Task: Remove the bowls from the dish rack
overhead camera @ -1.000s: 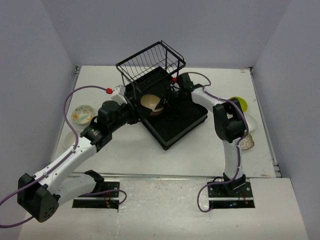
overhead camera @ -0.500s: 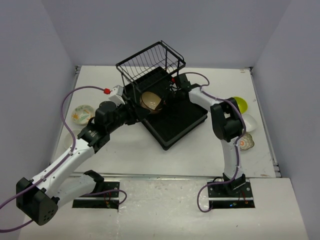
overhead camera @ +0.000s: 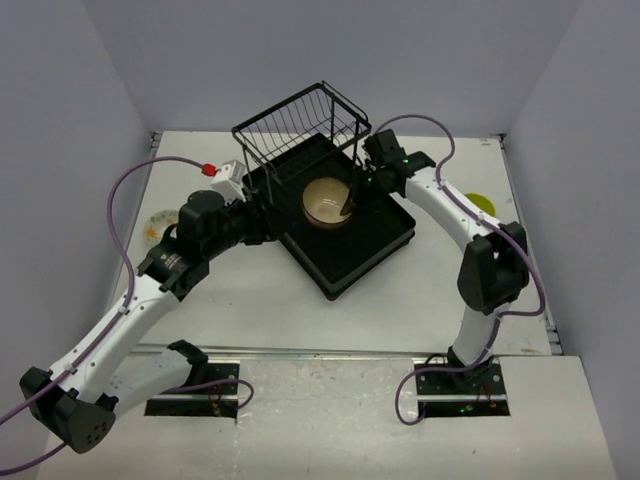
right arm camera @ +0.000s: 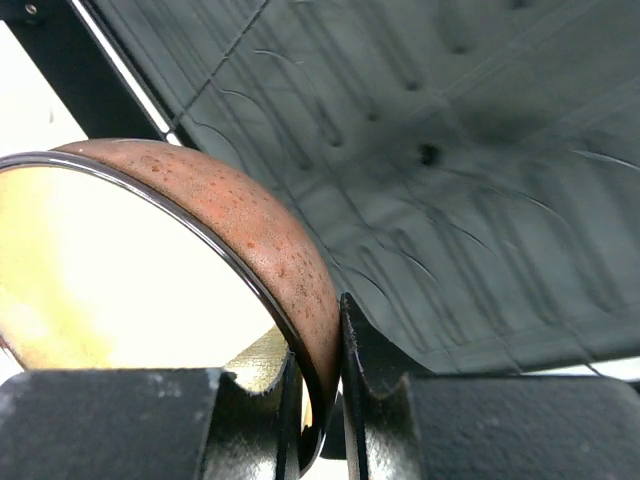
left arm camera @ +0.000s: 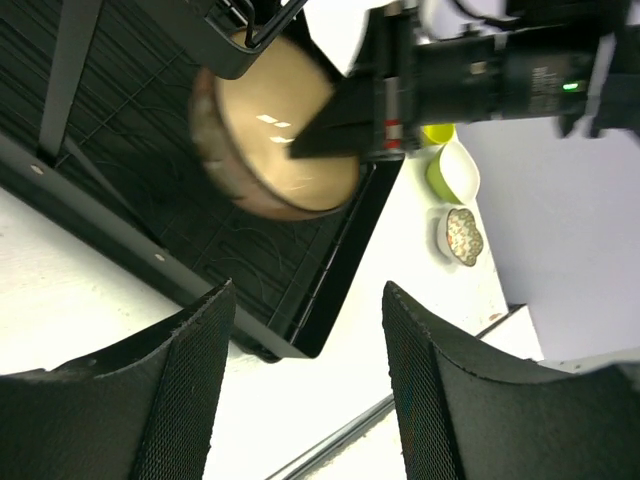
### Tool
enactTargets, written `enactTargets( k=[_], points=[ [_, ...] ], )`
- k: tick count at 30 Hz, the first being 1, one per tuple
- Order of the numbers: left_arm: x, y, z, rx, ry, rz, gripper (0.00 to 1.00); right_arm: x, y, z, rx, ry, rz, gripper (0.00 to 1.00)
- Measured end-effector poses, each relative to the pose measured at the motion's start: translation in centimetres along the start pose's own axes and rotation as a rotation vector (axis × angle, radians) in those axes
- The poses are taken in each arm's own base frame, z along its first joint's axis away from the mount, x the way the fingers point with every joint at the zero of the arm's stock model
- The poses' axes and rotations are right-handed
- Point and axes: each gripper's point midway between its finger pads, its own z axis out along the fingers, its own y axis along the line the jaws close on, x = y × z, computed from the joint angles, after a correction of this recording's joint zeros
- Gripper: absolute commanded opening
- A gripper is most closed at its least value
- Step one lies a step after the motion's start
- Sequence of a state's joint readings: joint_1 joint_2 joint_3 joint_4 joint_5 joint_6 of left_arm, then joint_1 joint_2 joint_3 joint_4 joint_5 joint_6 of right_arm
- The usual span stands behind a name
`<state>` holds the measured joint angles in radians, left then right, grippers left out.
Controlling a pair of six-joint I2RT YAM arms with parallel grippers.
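Observation:
The tan-brown bowl [overhead camera: 326,202] hangs just above the black tray of the dish rack [overhead camera: 372,250], in front of its wire basket [overhead camera: 300,125]. My right gripper [overhead camera: 352,197] is shut on the bowl's right rim. In the right wrist view the reddish-brown rim [right arm camera: 270,240] is pinched between the fingers [right arm camera: 372,400], over the tray floor [right arm camera: 460,170]. My left gripper [overhead camera: 268,222] is open and empty at the rack's left edge. In the left wrist view its gripper [left arm camera: 310,400] faces the bowl [left arm camera: 265,130], apart from it.
A lime-green bowl [overhead camera: 484,204] sits on the table at the right, partly behind my right arm; it also shows in the left wrist view [left arm camera: 450,172] beside a patterned bowl [left arm camera: 463,236]. A white patterned bowl [overhead camera: 154,224] lies at the left, half hidden by my left arm.
My right gripper has lifted the tan-brown bowl, turned it from tilted to mouth-up and drawn it slightly right. My left gripper has risen slightly, staying at the rack's left edge.

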<state>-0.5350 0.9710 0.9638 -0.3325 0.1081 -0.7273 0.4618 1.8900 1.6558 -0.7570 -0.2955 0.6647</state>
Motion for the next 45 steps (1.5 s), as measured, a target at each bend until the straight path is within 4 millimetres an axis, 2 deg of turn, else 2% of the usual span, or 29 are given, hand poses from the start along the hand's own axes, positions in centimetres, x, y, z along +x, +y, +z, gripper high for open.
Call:
enactTargets(
  k=[3, 5, 12, 15, 18, 20, 23, 29, 34, 42, 45],
  points=[
    [0.3, 0.2, -0.7, -0.015, 0.019, 0.024, 0.63, -0.4, -1.4, -2.8, 0.057, -0.057, -0.026, 0.00],
    [0.5, 0.4, -1.1, -0.027, 0.036, 0.038, 0.63, -0.6, -3.3, -4.6, 0.121, -0.091, -0.030, 0.00],
    [1.2, 1.4, -2.3, -0.091, 0.098, 0.083, 0.64, 0.3, -13.7, -10.8, 0.373, -0.160, 0.075, 0.00],
    [1.7, 2.3, -2.7, -0.132, 0.127, 0.092, 0.66, -0.6, -18.1, -14.9, 0.461, -0.246, 0.170, 0.00],
    [2.3, 2.9, -2.7, -0.161, 0.156, 0.094, 0.67, -1.6, -20.8, -17.7, 0.532, -0.324, 0.223, 0.00],
    [2.7, 3.5, -2.8, -0.188, 0.178, 0.095, 0.67, -1.6, -22.0, -18.5, 0.560, -0.340, 0.245, 0.00],
    [3.0, 4.2, -2.8, -0.228, 0.197, 0.095, 0.68, -0.8, -24.1, -18.1, 0.617, -0.319, 0.265, 0.00],
    [2.4, 4.8, -3.2, -0.282, 0.191, 0.101, 0.69, 1.7, -27.5, -15.0, 0.711, -0.176, 0.286, 0.00],
    [1.8, 4.6, -3.4, -0.294, 0.180, 0.103, 0.69, 1.5, -29.7, -13.0, 0.749, -0.126, 0.311, 0.00],
    [1.9, 5.2, -3.9, -0.329, 0.190, 0.105, 0.69, 1.6, -32.8, -10.8, 0.790, -0.065, 0.358, 0.00],
    [1.8, 5.3, -4.0, -0.337, 0.189, 0.106, 0.70, 1.4, -33.2, -10.7, 0.784, -0.065, 0.372, 0.00]
  ],
)
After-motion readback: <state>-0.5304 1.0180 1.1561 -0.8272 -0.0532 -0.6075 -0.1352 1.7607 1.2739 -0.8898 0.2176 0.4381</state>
